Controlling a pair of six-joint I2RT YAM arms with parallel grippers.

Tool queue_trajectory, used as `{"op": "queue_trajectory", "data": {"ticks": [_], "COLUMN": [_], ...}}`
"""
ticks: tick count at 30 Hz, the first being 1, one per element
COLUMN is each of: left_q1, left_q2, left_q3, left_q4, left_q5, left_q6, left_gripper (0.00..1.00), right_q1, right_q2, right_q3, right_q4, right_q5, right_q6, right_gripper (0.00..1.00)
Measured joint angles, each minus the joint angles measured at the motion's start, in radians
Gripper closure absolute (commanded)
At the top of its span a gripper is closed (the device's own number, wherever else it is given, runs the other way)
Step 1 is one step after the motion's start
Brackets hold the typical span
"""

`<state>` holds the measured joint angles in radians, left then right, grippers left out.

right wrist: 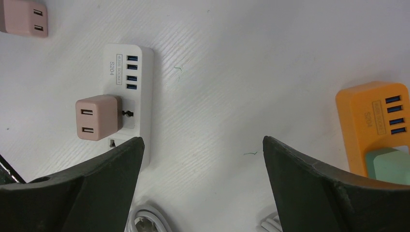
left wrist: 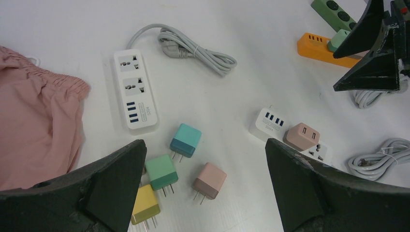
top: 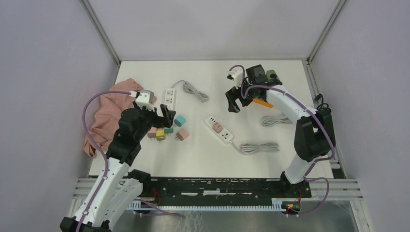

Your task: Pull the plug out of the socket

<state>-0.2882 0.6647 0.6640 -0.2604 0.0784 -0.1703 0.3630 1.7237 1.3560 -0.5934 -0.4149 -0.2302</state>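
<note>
A white power strip [top: 220, 131] lies mid-table with a pink plug [top: 217, 127] seated in it. In the left wrist view the strip [left wrist: 269, 122] and plug [left wrist: 301, 136] sit by my right fingertip. In the right wrist view the strip [right wrist: 129, 96] and plug [right wrist: 97, 118] lie above my left fingertip. My left gripper [top: 166, 115] [left wrist: 204, 145] is open and empty over loose plugs. My right gripper [top: 233, 103] [right wrist: 203, 140] is open and empty, hovering up and right of the plugged strip. An orange strip [top: 262, 102] [right wrist: 372, 121] holds a green plug [right wrist: 389, 164].
Loose plugs lie under my left gripper: teal [left wrist: 185, 140], green [left wrist: 161, 171], pink [left wrist: 209, 180], yellow [left wrist: 144, 204]. An empty white strip [top: 169, 96] with coiled cable [top: 194, 90], a green strip [top: 270, 75], cable coils [top: 258, 147] and a pink cloth [top: 109, 113] are around.
</note>
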Motion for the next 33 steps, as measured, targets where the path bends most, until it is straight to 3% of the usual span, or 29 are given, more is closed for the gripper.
{"op": "queue_trajectory", "data": {"ticks": [11, 23, 33], "left_q1": [0.0, 0.0, 0.0], "left_q2": [0.0, 0.0, 0.0], "left_q3": [0.0, 0.0, 0.0], "left_q4": [0.0, 0.0, 0.0], "left_q5": [0.0, -0.004, -0.023], "left_q6": [0.0, 0.0, 0.0], "left_gripper": [0.01, 0.01, 0.01], "right_q1": [0.063, 0.161, 0.282], "right_q2": [0.05, 0.041, 0.059], "right_q3": [-0.008, -0.005, 0.042], "right_q4": [0.068, 0.007, -0.077], "right_q5": [0.133, -0.047, 0.052], "right_q6": [0.081, 0.109, 0.114], "right_gripper": [0.02, 0.11, 0.24]}}
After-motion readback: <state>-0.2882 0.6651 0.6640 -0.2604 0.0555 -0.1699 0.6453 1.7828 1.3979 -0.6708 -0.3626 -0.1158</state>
